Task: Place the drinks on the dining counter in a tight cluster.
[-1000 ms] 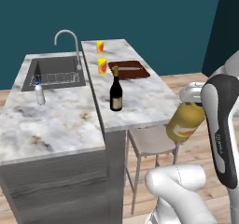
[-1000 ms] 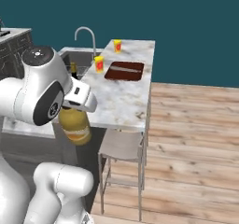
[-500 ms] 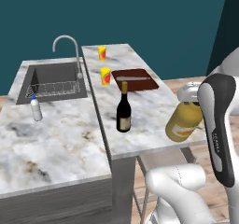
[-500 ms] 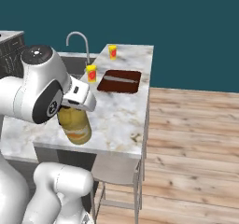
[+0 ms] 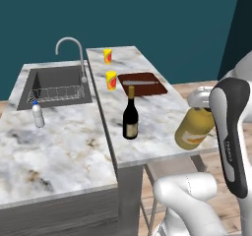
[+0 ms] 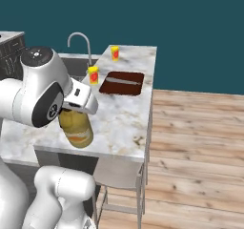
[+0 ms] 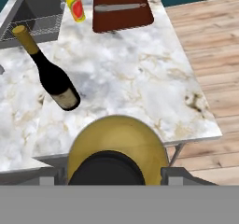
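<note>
lower marble worktop (image 5: 59, 151), wide, grey-veined, w/ steel sink (image 5: 54, 85) + curved tap (image 5: 69, 45). beside it the dining surface (image 5: 162, 112): long narrow raised marble slab, grey front edge, near end mostly bare, open wood floor (image 6: 200, 142) past its far side. dark red-brown cutting board (image 5: 141, 83), flat rect, lies toward far end w/ a thin knife on it. amber-yellow bottle (image 5: 194, 129), squat & rounded, orange label, held off the surface at its near corner, tilted, cap end up toward the claw (image 7: 109, 171); claw closed on its black cap. wine bottle (image 5: 130, 116), tall dark glass, tan label, stands upright mid-surface near the worktop-side edge, well apart from amber one. two yellow cups (image 5: 111, 80) w/ red marks farther back. small clear water bottle (image 5: 37, 114), blue cap, upright on the worktop by the sink
</note>
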Available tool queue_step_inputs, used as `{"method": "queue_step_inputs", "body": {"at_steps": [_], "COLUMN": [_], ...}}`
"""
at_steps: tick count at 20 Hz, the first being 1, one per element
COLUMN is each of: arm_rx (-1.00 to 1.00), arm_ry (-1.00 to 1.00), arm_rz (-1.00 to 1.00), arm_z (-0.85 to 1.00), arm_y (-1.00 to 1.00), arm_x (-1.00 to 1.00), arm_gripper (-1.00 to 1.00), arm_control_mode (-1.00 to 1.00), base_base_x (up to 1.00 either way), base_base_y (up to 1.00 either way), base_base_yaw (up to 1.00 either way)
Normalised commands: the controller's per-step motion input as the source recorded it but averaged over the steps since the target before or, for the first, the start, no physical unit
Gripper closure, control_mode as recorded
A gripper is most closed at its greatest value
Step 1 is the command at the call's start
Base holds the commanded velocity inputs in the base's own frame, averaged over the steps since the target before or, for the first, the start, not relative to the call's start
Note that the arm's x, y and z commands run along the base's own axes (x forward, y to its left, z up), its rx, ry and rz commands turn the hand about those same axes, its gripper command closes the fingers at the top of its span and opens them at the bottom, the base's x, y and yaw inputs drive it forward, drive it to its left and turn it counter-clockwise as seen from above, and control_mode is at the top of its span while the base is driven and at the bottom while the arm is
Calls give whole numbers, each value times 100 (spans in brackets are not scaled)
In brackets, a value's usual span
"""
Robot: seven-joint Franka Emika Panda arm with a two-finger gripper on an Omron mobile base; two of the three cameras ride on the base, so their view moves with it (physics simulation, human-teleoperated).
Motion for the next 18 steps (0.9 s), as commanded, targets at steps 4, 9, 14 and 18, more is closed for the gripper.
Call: {"method": "queue_step_inputs", "body": {"at_steps": [4,9,14,18], "arm_rx": [0,0,-5,-17], "arm_ry": [7,10,5,0], "arm_rz": [4,27,8,-2], "arm_z": [0,0,-1,-25], "arm_y": [0,0,5,33], "arm_x": [27,68,42,41], "arm_gripper": [100,100,100,100], "arm_control_mode": [-100,-100,-100,-100], "base_base_x": [8,0,0,0], "base_base_y": [0,0,0,0], "base_base_yaw": [0,0,0,0]}}
